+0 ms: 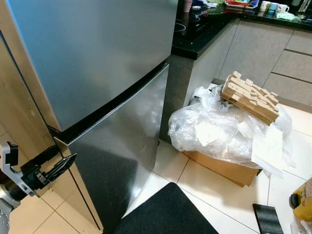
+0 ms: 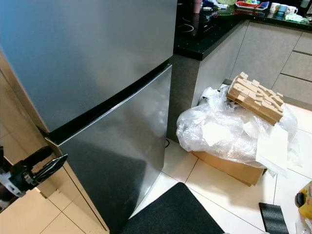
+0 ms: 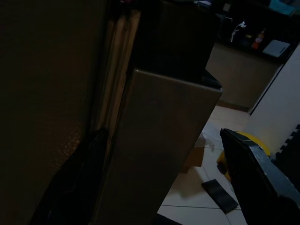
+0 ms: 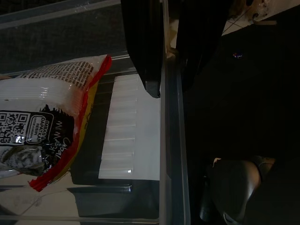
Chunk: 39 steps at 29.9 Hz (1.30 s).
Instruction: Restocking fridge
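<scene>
Still shut, the fridge [image 1: 97, 73]: both steel doors closed, upper over lower, a dark seam running between them. Its shiny side wall is on the robot's left and a black-topped bench [image 1: 204, 29] on its right.

Left hand [image 1: 61, 168] sits low at the fridge's left edge, right at the seam where the two doors meet. Fingers point toward the door edge, spread apart and grasping nothing. In the left wrist view one finger [image 3: 262, 173] stands well off from the other, with the door's edge between them. Judgement: hand is placed there to hook the lower door's edge and pull; opening comes before any stocking.

Right hand [image 4: 171, 86] hangs over the wall of a clear bin [image 4: 173, 154], one finger on either side of it. Whether the fingers are pressing on the wall I cannot tell. Inside the bin lies a snack bag [image 4: 42, 122], white with a red edge and a QR code, beside a white sheet. Likely the stock to go in, carried along so it is at hand once the door swings.

On the tiled floor to the right: a cardboard box [image 1: 224, 168] heaped with clear plastic wrap [image 1: 214, 126], wooden blocks [image 1: 251, 97] on top. Black mat [image 1: 165, 214] in front of the fridge. Something yellow [image 1: 304, 200] at the far right edge, not identifiable.
</scene>
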Available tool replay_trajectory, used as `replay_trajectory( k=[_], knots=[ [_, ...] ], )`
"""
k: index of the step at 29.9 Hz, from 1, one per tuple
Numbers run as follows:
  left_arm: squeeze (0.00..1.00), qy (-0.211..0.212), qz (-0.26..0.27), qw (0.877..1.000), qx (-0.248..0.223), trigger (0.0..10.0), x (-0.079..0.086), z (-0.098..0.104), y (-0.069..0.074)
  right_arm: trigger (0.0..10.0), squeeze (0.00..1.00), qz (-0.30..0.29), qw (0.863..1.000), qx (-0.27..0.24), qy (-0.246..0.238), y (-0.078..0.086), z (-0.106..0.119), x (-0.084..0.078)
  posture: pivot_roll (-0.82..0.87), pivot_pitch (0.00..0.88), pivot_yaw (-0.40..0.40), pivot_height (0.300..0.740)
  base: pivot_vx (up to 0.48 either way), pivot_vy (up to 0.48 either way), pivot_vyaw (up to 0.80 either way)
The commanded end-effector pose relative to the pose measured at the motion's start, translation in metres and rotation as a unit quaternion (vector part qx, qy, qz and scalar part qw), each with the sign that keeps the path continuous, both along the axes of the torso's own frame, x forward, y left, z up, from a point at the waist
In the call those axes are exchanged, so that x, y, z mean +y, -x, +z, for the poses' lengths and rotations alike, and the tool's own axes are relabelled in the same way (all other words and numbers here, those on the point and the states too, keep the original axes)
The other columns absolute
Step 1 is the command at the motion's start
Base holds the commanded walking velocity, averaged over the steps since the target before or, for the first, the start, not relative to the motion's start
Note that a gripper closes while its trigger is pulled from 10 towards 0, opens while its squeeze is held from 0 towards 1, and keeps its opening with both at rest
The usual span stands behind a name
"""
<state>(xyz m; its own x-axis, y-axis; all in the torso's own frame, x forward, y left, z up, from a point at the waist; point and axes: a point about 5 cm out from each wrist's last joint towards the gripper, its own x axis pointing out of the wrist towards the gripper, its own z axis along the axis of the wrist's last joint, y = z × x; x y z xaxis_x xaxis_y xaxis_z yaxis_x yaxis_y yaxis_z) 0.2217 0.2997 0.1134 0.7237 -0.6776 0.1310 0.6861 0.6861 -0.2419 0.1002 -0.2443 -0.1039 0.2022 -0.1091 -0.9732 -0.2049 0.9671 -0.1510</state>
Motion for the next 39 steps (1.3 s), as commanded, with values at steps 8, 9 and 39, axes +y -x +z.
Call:
replay_trajectory(
  k=[8, 9, 39],
  knots=[
    [0.0, 0.033, -0.124, 0.991, 0.023, 10.0, -0.038, -0.011, 0.004, 10.0, 0.0, -0.006, 1.0, -0.002, 0.001, 0.0, 0.0, -0.002, -0.04, 0.0, -0.029, 0.74, 0.0, 0.0, 0.0],
    [0.0, 0.036, -0.129, 0.991, 0.025, 10.0, -0.04, -0.013, 0.005, 10.0, 0.0, -0.006, 1.0, -0.002, 0.0, 0.0, 0.0, -0.002, -0.05, 0.0, -0.029, 0.74, 0.0, 0.0, 0.0],
    [0.0, 0.001, -0.116, 0.975, 0.19, 10.0, -0.058, -0.078, 0.02, 10.0, 0.0, -0.006, 1.0, -0.002, 0.0, 0.0, 0.0, -0.001, -0.05, 0.0, -0.03, 0.74, 0.0, 0.0, 0.0]
  ],
)
